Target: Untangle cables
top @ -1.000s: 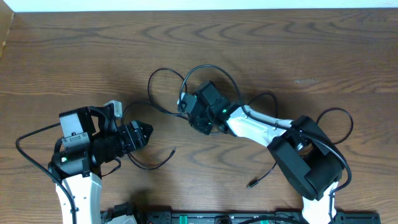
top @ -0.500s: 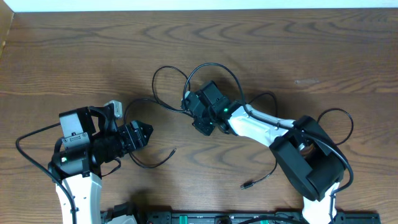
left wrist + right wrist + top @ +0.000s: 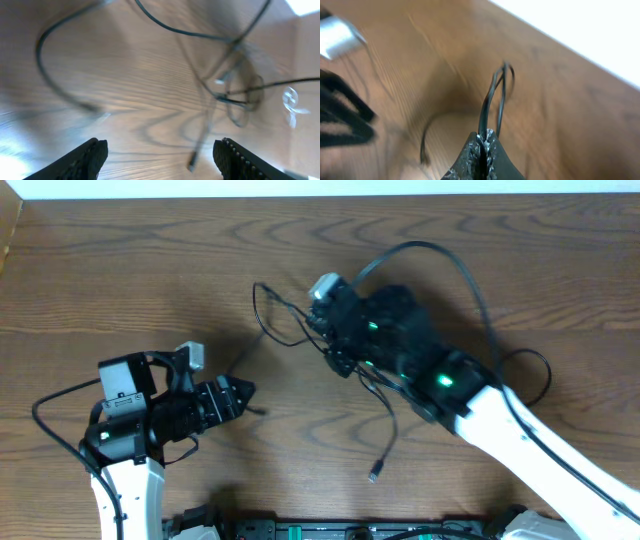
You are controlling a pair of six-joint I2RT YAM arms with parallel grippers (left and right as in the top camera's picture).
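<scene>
Left gripper [image 3: 243,391]: well above the table [image 3: 120,270] at the left side, pointing right. In the left wrist view its jaws stand released [image 3: 160,161], wide apart, with nothing between the fingers [image 3: 92,156].

Cables [image 3: 388,430]: thin black cords, located right of the left gripper and clear of it. In the overhead view they form small loops at the upper centre, next to the right gripper. One strand trails down toward the front edge and ends in a plug end [image 3: 374,475] resting on the wood. The left wrist view shows the cables [image 3: 230,97] crossing in a loose knot ahead of the open fingers. Motion blur prevents a count of strands.

Right gripper [image 3: 322,330]: at centre, reaching in from the lower right. The right wrist view shows its jaws clenched [image 3: 482,146] on the cables [image 3: 492,100], with what appears to be two black strands rising from the fingertips into a narrow loop, lifted off the table.
</scene>
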